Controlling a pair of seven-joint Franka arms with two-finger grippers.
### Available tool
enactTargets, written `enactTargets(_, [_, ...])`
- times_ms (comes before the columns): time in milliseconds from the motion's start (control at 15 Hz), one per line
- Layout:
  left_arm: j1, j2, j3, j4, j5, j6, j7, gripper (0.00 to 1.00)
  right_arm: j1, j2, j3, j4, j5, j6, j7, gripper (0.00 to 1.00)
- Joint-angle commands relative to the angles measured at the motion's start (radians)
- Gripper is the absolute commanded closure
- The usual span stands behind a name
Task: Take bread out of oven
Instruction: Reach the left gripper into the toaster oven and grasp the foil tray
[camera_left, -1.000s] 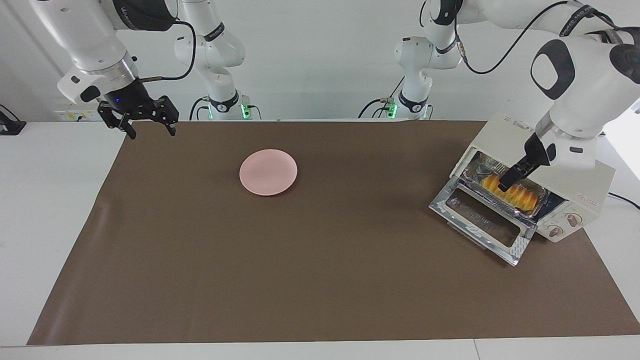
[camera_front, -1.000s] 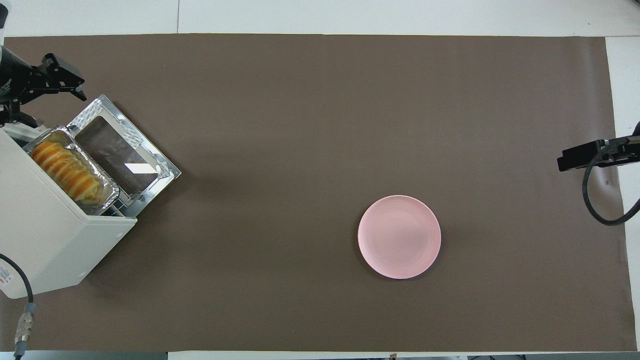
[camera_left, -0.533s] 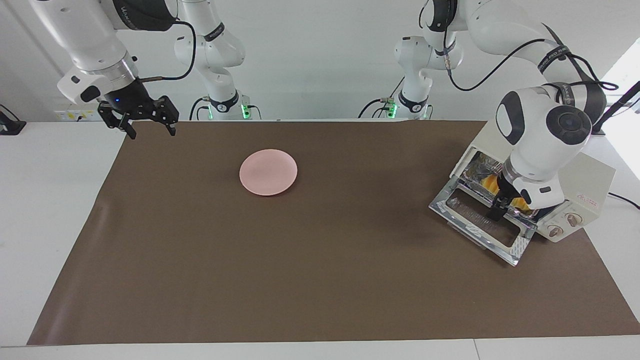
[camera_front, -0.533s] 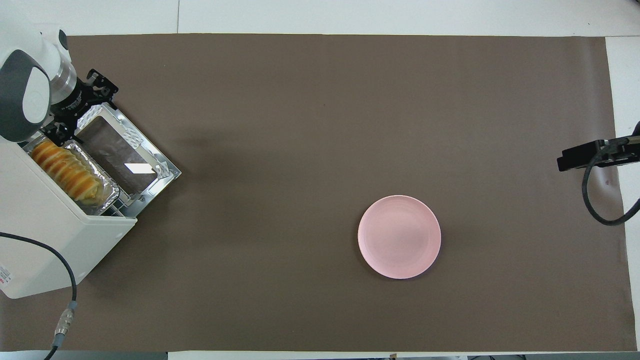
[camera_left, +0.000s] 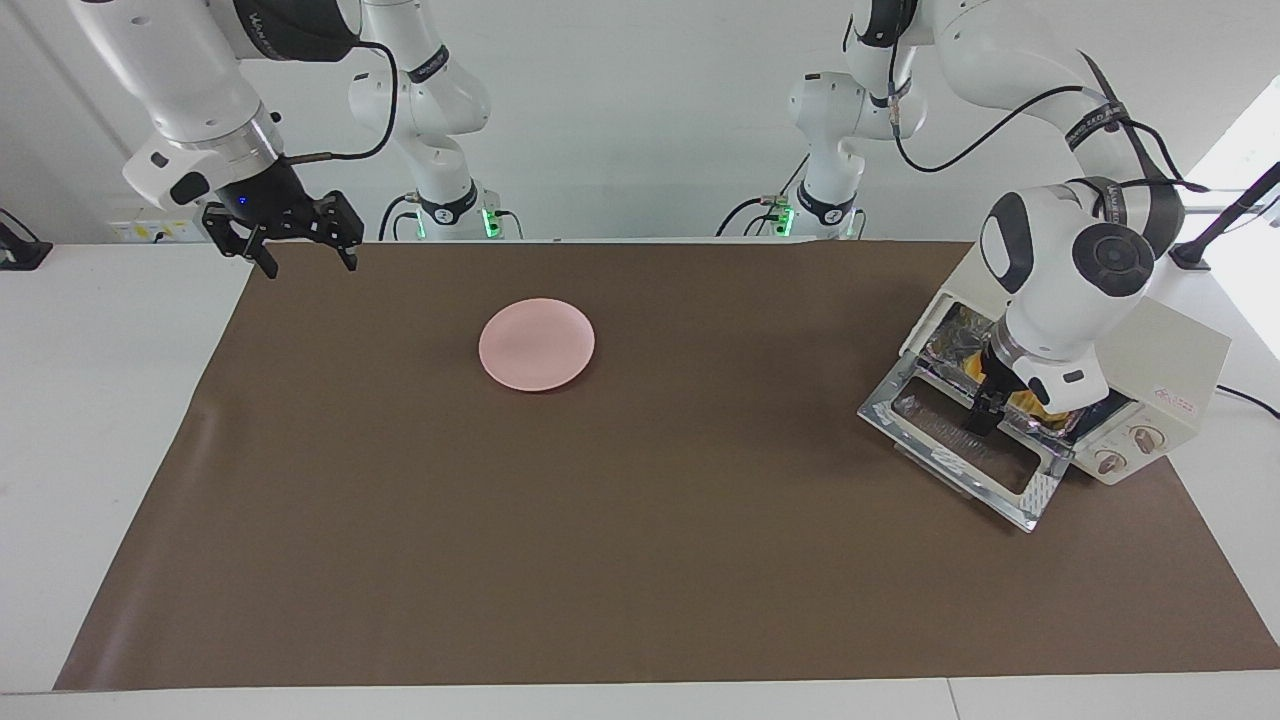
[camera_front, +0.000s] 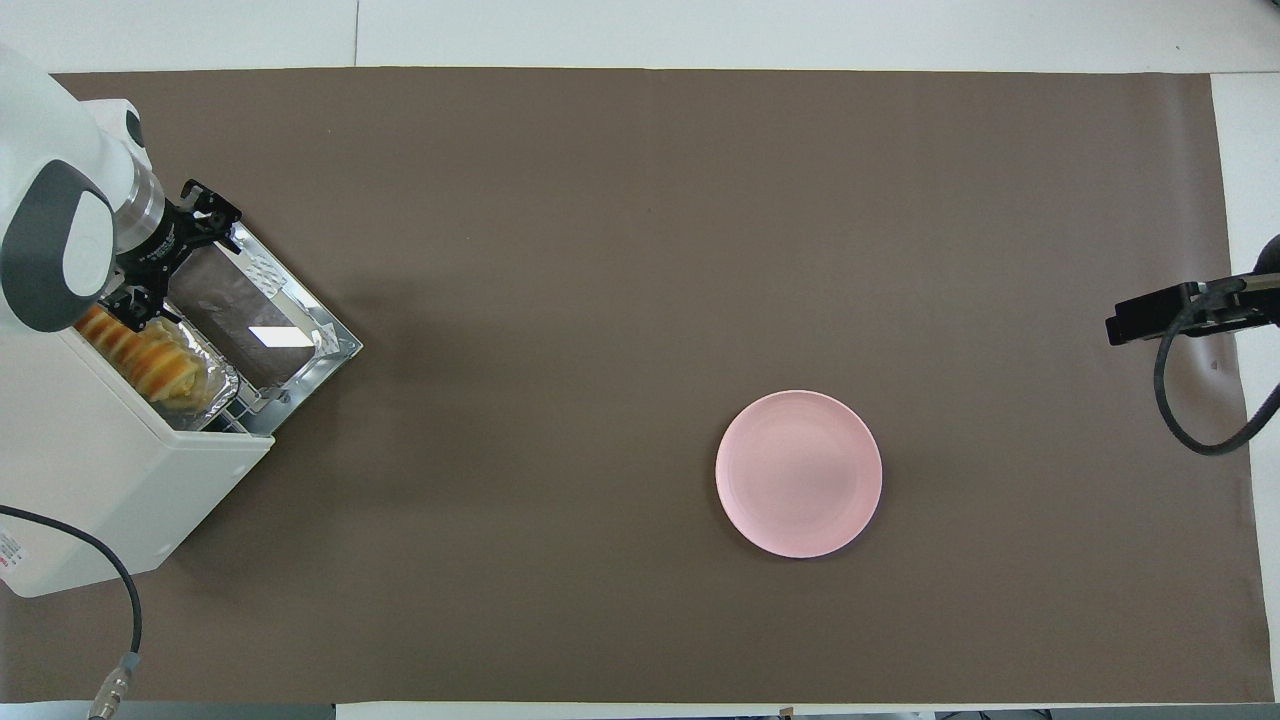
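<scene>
Left gripper open at cream-white toaster oven's dropped glass door.
Golden ridged bread in crinkled foil tray; right gripper open, waiting.

You've got a round pink plate on the brown mat, mid-table toward the right arm's end. A crinkled foil tray sits at the other end.

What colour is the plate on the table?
The plate is plain pale pink, without pattern; the overhead view shows it best.
</scene>
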Motion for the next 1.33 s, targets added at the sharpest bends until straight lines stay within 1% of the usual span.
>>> enactTargets(0, [-0.012, -0.078, 0.005, -0.153, 0.024, 0.102, -0.030, 0.00, -0.011, -0.007, 0.009, -0.001, -0.009, -0.019, -0.020, 0.00])
enactTargets(267, [-0.009, -0.082, 0.006, -0.173, 0.024, 0.115, -0.027, 0.00, -0.011, -0.007, 0.009, 0.000, -0.009, -0.019, -0.020, 0.00])
enactTargets(400, [-0.001, -0.084, 0.005, -0.184, 0.024, 0.140, -0.027, 0.00, -0.011, -0.007, 0.009, -0.001, -0.009, -0.019, -0.020, 0.00])
enactTargets(667, [0.001, -0.093, 0.006, -0.249, 0.024, 0.217, -0.022, 0.00, -0.011, -0.007, 0.009, -0.001, -0.009, -0.019, -0.020, 0.00])
enactTargets(733, [0.004, -0.093, 0.006, -0.250, 0.024, 0.220, -0.021, 0.00, -0.011, -0.007, 0.009, -0.001, -0.009, -0.019, -0.020, 0.00])
enactTargets(867, [0.004, -0.093, 0.006, -0.251, 0.024, 0.223, -0.017, 0.34, -0.011, -0.007, 0.009, -0.001, -0.009, -0.019, -0.020, 0.00])
enactTargets(933, [0.011, -0.096, 0.006, -0.259, 0.024, 0.223, -0.013, 0.39, -0.011, -0.007, 0.009, -0.001, -0.009, -0.019, -0.021, 0.00])
enactTargets(1067, [0.017, -0.107, 0.006, -0.280, 0.024, 0.232, 0.001, 0.40, -0.011, -0.007, 0.009, -0.001, -0.009, -0.020, -0.023, 0.00])
enactTargets(1133, [0.019, -0.108, 0.006, -0.285, 0.024, 0.234, 0.001, 0.43, -0.011, -0.007, 0.009, -0.001, -0.009, -0.020, -0.023, 0.00])
enactTargets(1267, [0.033, -0.116, 0.006, -0.305, 0.024, 0.240, 0.013, 0.56, -0.012, -0.007, 0.009, -0.001, -0.009, -0.019, -0.020, 0.00])
